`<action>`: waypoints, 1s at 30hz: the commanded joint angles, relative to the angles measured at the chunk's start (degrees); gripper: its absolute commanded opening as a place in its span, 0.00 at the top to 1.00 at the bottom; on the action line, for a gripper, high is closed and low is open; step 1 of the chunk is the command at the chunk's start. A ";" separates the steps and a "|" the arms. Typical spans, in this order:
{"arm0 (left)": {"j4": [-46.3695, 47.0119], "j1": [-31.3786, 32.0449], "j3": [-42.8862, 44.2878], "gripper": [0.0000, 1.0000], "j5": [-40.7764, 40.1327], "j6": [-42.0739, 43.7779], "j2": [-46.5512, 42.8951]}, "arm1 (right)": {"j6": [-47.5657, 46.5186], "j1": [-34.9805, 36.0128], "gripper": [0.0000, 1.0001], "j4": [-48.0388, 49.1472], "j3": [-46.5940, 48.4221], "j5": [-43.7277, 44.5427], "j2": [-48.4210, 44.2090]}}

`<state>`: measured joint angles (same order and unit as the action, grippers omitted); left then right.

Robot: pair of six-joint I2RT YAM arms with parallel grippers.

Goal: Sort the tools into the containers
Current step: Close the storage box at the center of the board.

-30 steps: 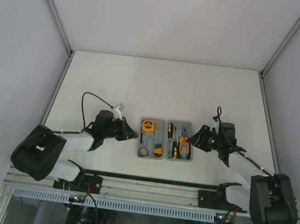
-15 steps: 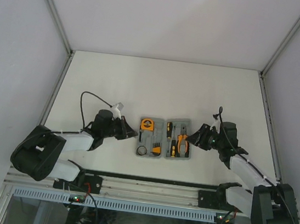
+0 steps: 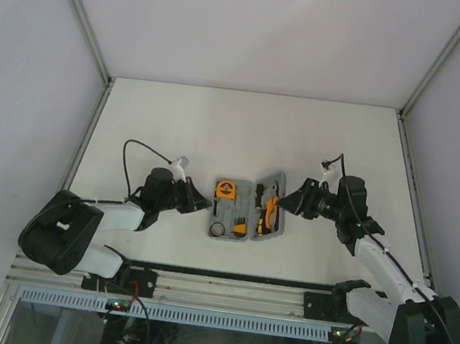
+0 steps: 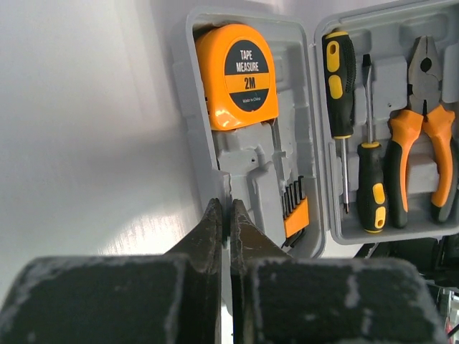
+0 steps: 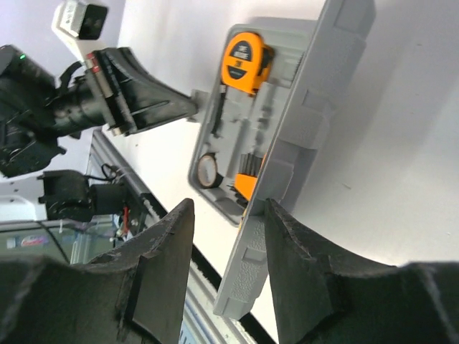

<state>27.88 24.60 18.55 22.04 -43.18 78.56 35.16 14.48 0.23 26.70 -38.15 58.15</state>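
Grey moulded case holds tape measure, screwdrivers, pliers; right half tilted; left fingers pressed together, right fingers spread.

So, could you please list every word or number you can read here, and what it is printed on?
"TAPE MEASURE": black round label on the round orange tape measure in the grey plastic tool case.
"2M": orange band across that label.
Small line beneath: too small to read surely.
No other text is legible.
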 commanded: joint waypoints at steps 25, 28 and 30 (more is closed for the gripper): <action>-0.53 1.15 -1.52 1.00 2.64 -0.42 2.83 | 5.45 10.64 0.57 5.74 5.36 -0.96 4.75; -1.12 1.15 -1.51 1.00 2.35 -0.42 2.95 | 6.80 12.33 0.57 7.81 5.36 1.18 5.00; -1.20 1.15 -1.50 1.00 2.24 -0.48 2.95 | 7.55 13.07 0.57 9.21 5.33 1.97 5.40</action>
<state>30.35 24.62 18.55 22.85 -44.01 80.31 40.49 25.45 7.79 31.14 -37.91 62.63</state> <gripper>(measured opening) 0.020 0.430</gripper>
